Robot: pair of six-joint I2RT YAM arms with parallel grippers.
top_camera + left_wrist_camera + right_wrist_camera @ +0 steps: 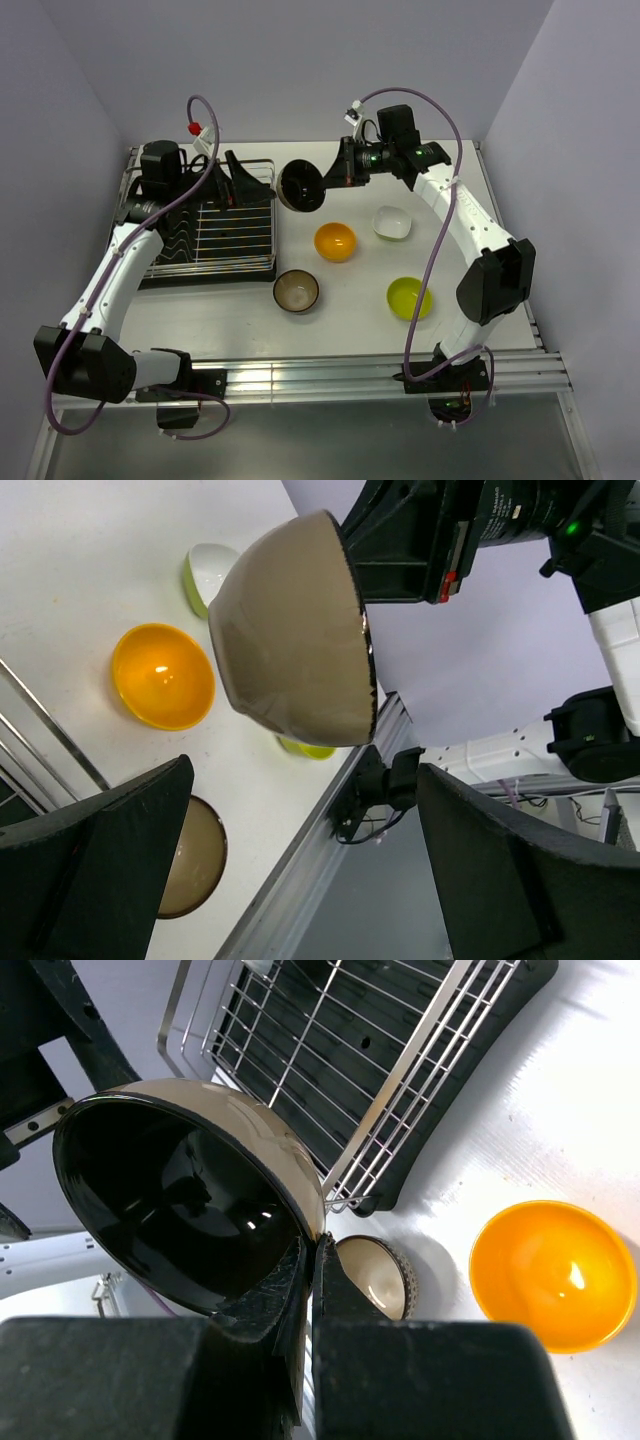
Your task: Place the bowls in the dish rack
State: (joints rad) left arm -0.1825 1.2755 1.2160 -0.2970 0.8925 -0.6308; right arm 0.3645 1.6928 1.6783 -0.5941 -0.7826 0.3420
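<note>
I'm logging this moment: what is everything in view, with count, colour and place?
dish rack: one, chrome wire over black tray, left side.
held bowl: one, black inside, beige outside, midair beside rack.
orange bowl: one, orange, centre.
white bowl: one, white, right of orange.
lime bowl: one, yellow-green, near right.
brown bowl: one, tan inside, by rack's near corner.
table: one, white, under everything.
left gripper: one, black, open over rack.
right gripper: one, black, shut on held bowl.
</note>
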